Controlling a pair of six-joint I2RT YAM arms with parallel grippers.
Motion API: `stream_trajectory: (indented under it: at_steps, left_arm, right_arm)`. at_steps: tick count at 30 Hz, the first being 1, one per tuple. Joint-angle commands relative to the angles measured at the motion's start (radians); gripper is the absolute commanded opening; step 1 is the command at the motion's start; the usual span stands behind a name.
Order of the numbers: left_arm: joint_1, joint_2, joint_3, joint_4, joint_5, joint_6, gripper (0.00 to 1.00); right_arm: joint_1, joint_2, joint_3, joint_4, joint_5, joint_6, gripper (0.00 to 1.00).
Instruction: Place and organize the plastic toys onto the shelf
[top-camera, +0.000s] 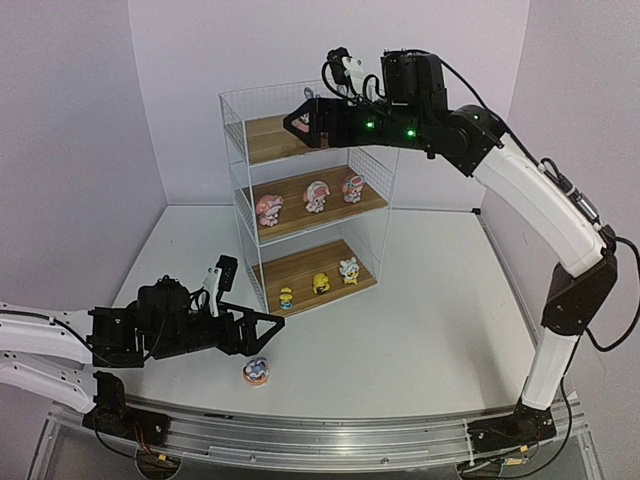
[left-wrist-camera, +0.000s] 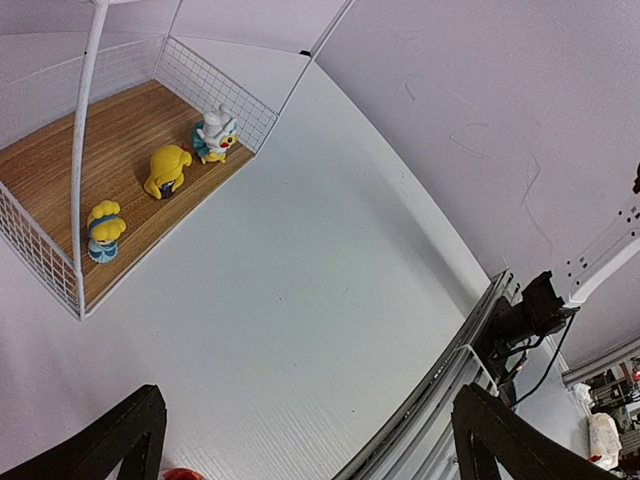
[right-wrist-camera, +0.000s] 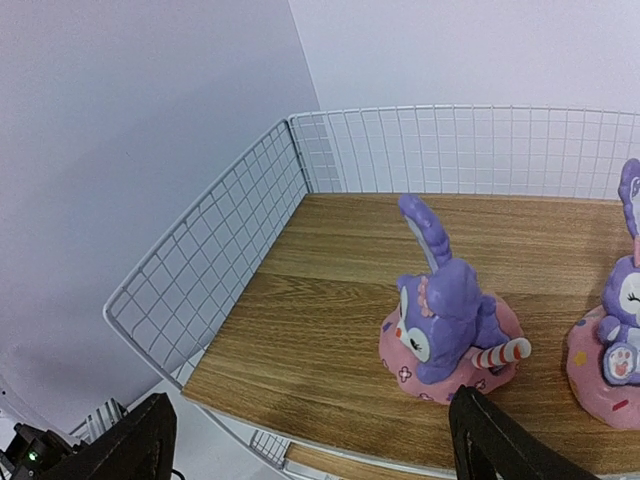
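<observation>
**Caller:** What is on the shelf (top-camera: 300, 190)?

**Operator:** My overhead camera shows a white wire rack with three wooden boards. Three pink-white figurines (top-camera: 317, 196) stand in a row on the middle board. Three yellow-white figurines (top-camera: 321, 283) stand in a row on the bottom board. My right wrist camera shows the top board. A purple bunny (right-wrist-camera: 445, 320) lies there on its pink base, and a second bunny (right-wrist-camera: 615, 350) is cut off at the frame's right edge.

**Caller:** Any toy off the shelf?

**Operator:** One loose figurine (top-camera: 256, 371) lies on the white table (top-camera: 420, 320), near my left gripper (top-camera: 272, 325) but not touching it.

**Caller:** And the jaws?

**Operator:** The left gripper is low over the table, fingers spread wide, holding nothing. My right gripper (top-camera: 298, 120) hangs at the top board, its fingers also spread and empty.
</observation>
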Motion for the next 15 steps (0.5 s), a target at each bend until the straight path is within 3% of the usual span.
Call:
stream_trajectory:
  at_steps: [1,15]
  left_arm:
    - [0.002,0.005,0.012,0.038,0.001,0.001,1.00]
    - [0.002,0.016,0.010,0.053,-0.002,0.003,1.00]
  right_arm:
    - [-0.023,0.027,0.058,0.029,-0.020,-0.006,0.91]
    - [-0.075,0.064,0.094,0.040,-0.104,0.031,0.91]
